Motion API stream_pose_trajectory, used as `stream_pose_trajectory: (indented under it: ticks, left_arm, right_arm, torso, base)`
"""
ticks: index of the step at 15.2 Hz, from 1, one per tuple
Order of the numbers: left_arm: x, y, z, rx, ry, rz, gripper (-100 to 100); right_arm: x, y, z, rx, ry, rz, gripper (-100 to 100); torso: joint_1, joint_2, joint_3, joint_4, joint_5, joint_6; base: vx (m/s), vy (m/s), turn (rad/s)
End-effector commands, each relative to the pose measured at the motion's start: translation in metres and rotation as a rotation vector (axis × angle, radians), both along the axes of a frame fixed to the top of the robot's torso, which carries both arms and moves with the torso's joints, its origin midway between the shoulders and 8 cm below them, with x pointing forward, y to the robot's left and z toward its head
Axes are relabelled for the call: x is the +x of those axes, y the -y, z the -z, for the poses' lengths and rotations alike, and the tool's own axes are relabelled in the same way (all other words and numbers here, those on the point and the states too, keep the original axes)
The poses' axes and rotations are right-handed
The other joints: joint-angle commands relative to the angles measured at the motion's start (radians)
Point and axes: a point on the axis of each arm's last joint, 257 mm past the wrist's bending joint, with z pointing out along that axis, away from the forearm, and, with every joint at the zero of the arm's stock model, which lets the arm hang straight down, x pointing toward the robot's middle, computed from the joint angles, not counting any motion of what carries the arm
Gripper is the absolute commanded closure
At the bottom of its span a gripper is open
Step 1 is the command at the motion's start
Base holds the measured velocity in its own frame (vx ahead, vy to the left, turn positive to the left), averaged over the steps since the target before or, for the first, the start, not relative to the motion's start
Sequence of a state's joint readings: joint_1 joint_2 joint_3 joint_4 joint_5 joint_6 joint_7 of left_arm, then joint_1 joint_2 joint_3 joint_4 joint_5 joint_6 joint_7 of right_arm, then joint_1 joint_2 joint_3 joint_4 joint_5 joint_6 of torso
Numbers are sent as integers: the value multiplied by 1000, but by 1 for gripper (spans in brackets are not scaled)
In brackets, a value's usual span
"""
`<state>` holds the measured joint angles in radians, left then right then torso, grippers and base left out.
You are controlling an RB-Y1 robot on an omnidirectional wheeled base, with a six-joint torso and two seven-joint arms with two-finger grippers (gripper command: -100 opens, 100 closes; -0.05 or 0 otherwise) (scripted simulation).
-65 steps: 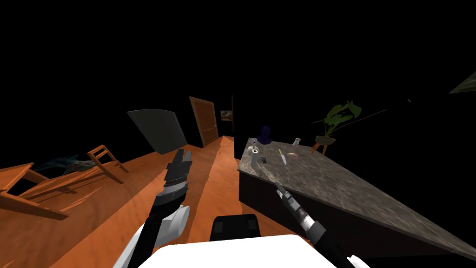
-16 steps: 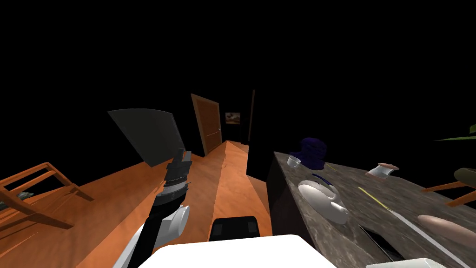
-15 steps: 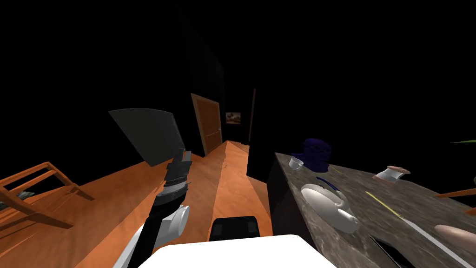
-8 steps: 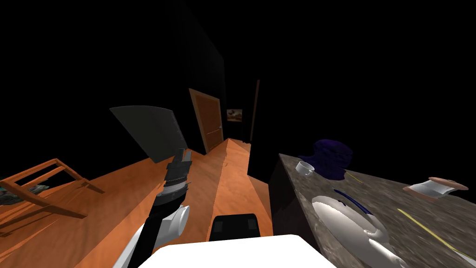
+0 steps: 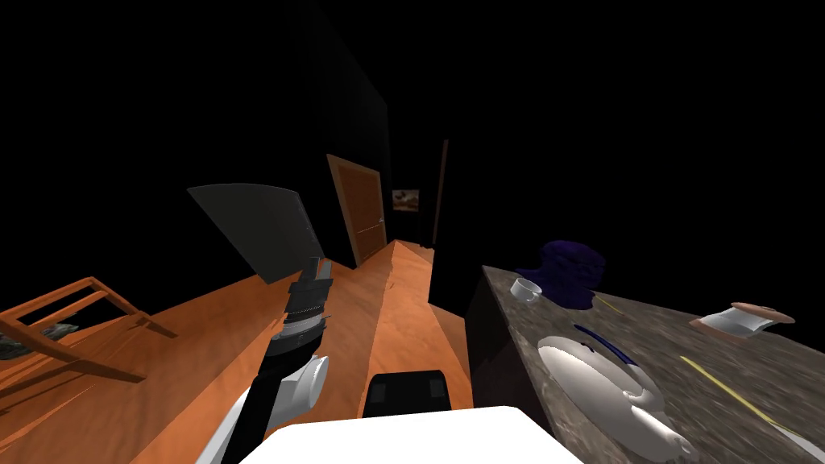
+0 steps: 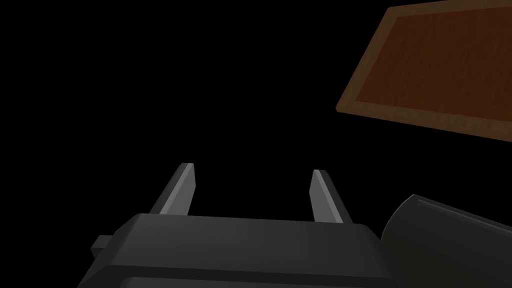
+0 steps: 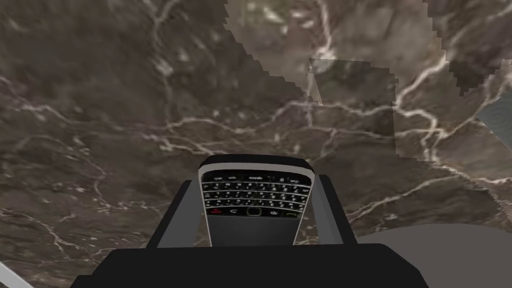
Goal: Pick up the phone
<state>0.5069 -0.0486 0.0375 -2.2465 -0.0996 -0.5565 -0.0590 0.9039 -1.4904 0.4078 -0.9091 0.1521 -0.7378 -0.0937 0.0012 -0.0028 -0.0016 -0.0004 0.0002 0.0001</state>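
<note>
The right gripper is spread, with one finger close at each side of the black keypad phone, over the marbled counter. The key lettering is too small to read. The left gripper, left of the counter, gapes empty.

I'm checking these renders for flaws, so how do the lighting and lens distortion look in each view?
Head view: the wide lens splays the orange floor and stretches the marble counter and white teapot toward the corner. Left wrist view: the left gripper has open fingers, lit grey against black. Right wrist view: the phone is evenly lit; the marble shows a jagged-edged paler patch.
</note>
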Motion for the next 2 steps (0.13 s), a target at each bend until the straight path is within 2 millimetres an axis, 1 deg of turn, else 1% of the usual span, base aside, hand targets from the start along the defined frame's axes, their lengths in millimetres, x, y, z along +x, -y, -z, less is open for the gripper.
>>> stream_pose_trajectory:
  ticks: [1, 2]
  left_arm:
    - [0, 0, 0, 0, 0, 0, 0]
    - [0, 0, 0, 0, 0, 0, 0]
  right_arm:
    - [0, 3, -10, 4, -15, -5, 100]
    - [0, 2, -4, 0, -7, -2, 100]
  torso:
    - [0, 0, 0, 0, 0, 0]
    - [1, -1, -1, 0, 0, 0]
  base:
    - [48, 29, -54]
    - [30, 15, -20]
